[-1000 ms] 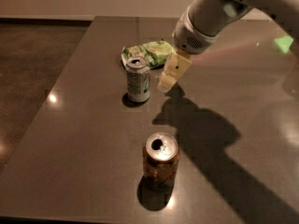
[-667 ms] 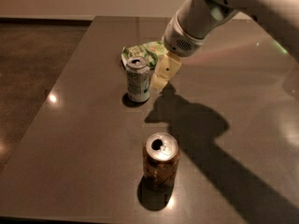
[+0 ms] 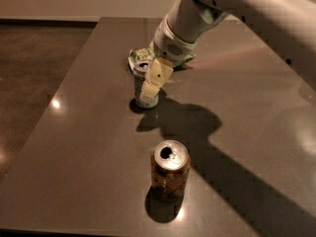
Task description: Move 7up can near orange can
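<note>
The 7up can (image 3: pixel 139 84), pale green-white with a silver top, stands upright in the middle of the dark table (image 3: pixel 79 132). My gripper (image 3: pixel 152 83) with pale yellow tips reaches down from the upper right and is right at the can, overlapping its right side. The orange can (image 3: pixel 170 174), orange-brown with a shiny open top, stands upright nearer the front edge, well apart from the 7up can. My white arm (image 3: pixel 197 14) crosses the top right.
A green chip bag (image 3: pixel 139 54) lies just behind the 7up can, partly hidden by my arm. The table's left edge borders a dark floor (image 3: pixel 29 63). My arm's shadow (image 3: pixel 197 127) falls between the two cans.
My gripper has moved left and a little down, from beside the 7up can's right to right against it. Both cans have stayed in place.
</note>
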